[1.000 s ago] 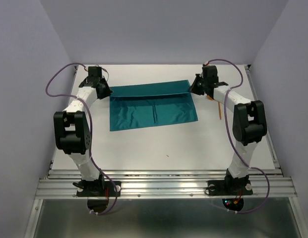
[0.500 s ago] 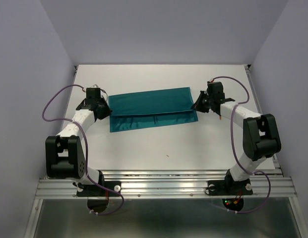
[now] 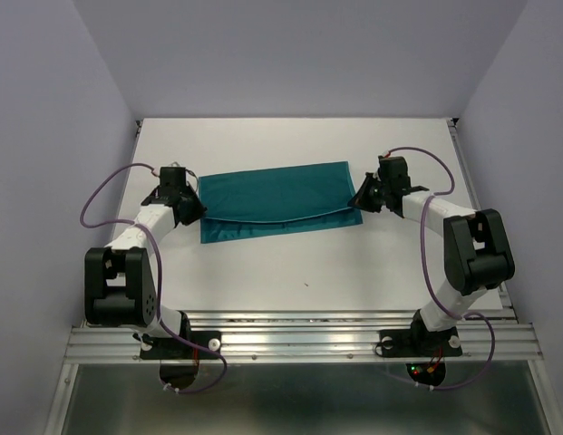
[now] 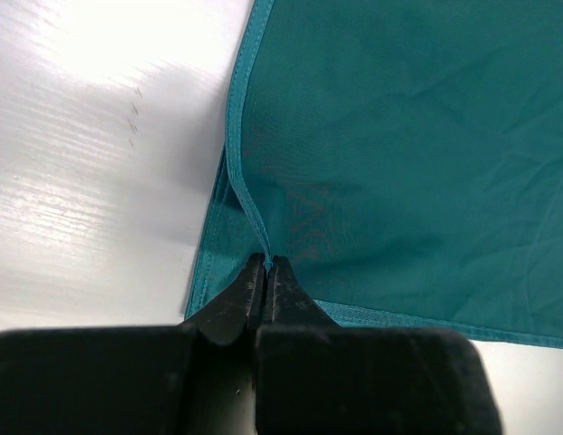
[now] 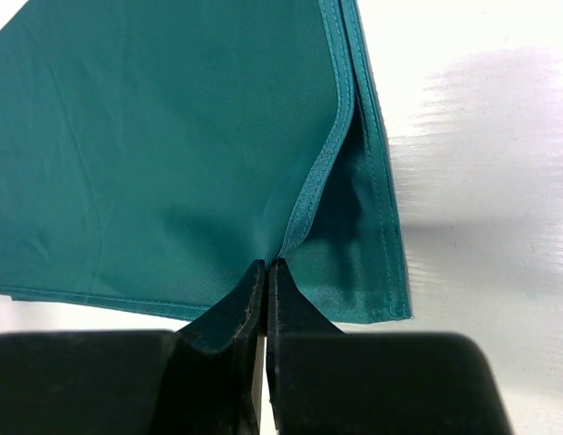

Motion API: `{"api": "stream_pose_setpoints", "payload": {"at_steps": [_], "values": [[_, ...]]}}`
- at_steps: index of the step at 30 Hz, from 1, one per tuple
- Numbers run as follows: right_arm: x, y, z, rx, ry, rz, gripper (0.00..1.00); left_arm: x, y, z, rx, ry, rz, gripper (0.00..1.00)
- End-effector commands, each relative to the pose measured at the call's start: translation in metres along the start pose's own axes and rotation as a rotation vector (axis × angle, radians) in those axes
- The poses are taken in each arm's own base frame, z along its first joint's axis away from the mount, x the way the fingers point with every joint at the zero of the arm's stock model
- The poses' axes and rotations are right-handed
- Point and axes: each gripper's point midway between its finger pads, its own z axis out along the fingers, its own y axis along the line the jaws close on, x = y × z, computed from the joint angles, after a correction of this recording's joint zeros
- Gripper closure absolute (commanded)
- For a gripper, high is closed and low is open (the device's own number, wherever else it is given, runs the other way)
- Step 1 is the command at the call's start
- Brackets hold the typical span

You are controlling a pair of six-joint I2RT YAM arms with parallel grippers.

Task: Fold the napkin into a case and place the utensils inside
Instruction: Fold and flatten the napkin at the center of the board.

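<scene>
At the left end of the cloth, left gripper (image 4: pixel 266 264) is clamped on the hem of the upper layer of the napkin (image 4: pixel 408 145), fingertips pressed together with only the thin hem between them. The hem lifts to a small peak where it is pinched. Below it the lower layer lies flat on the table (image 4: pixel 91 181) and pokes out a bit to the left.

Right gripper (image 5: pixel 266 265) mirrors this at the other end. It is pinched closed on the upper layer's hem, which rises into the tips, and the lower layer's stitched edge and corner show to the right.

In the top view the two grippers sit at opposite short ends of the napkin, arms reaching in from either side. The napkin lies mid-table as a wide band doubled over on itself. The fold runs along the far side. The upper layer stops short of the near edge, so a strip of the lower layer shows along the front.

Likely reason for the two-end hold: it keeps the top layer taut and square, so it goes down without wrinkles and its edge lines up with the one beneath. The low, outward-angled wrists fit laying the cloth flat.

Judged stage: first fold nearly set, narrower folds not yet made. The utensils are not visible in any view, and I cannot tell where they are.
</scene>
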Motion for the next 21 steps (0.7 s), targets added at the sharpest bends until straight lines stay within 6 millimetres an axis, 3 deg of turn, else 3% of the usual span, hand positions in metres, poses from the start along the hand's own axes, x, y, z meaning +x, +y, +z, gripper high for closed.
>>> {"api": "stream_pose_setpoints", "payload": {"at_steps": [1,21], "values": [[-0.019,0.018,-0.006,-0.063,-0.066,-0.011,0.99,-0.001,-0.003,-0.004,0.015,-0.023,0.0,1.0],[-0.021,0.018,-0.018,-0.05,-0.098,-0.016,0.99,0.003,-0.008,-0.011,0.033,-0.016,-0.002,1.0]]}}
